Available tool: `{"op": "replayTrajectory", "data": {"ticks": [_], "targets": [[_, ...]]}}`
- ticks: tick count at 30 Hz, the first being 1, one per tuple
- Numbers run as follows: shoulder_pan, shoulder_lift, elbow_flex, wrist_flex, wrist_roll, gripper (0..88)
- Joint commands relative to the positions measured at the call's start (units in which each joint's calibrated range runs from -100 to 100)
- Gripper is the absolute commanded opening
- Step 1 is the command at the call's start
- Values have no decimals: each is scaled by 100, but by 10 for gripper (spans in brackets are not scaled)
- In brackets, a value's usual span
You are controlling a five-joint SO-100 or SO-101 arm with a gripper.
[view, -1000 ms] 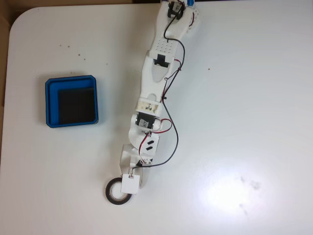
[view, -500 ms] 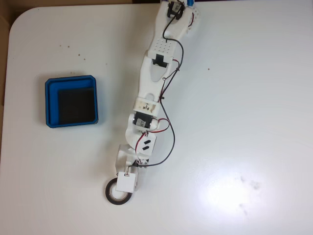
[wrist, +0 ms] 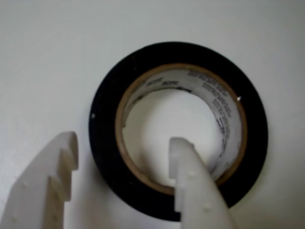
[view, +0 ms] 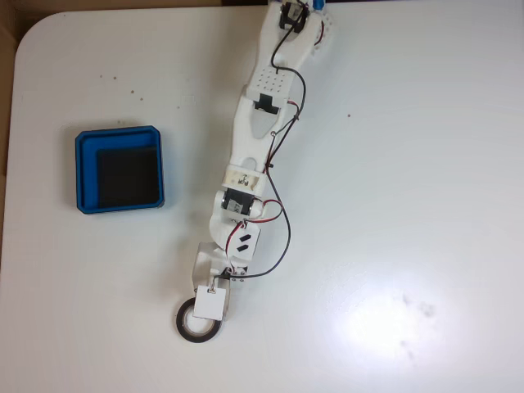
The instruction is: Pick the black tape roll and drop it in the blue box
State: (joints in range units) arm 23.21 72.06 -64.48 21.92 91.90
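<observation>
The black tape roll (wrist: 106,112) lies flat on the white table, its tan inner rim and printed core showing in the wrist view. My gripper (wrist: 125,141) is open and straddles the roll's near-left wall. One white finger (wrist: 190,181) is inside the hole and the other finger (wrist: 52,176) is outside the ring. In the fixed view the roll (view: 187,328) sits near the table's front edge, partly under the white wrist block (view: 210,303). The blue box (view: 84,155) with its black floor stands apart, up and to the left of the roll.
The white arm (view: 255,139) stretches from the table's top edge down to the roll, with a black cable (view: 288,237) looping on its right. The table's rounded corner (view: 37,33) is at the upper left. A bright glare patch (view: 377,323) lies at lower right.
The wrist has shifted slightly to the left over the roll. The roll and the blue box have stayed in place.
</observation>
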Motion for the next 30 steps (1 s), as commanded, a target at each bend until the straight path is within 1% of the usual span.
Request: {"op": "replayTrajectory", "data": {"ticks": [1,7,9,12,13,18,23,30], "targets": [[19,-107,-434,-105,48,176],[0,-107,-425,-88,91,166],[0,-107,-425,-88,267,163],[19,-15,-425,-88,748,146],[29,35,-425,-88,810,137],[29,127,-425,-88,810,85],[39,110,-425,-88,810,14],[39,102,-416,-80,810,5]]}}
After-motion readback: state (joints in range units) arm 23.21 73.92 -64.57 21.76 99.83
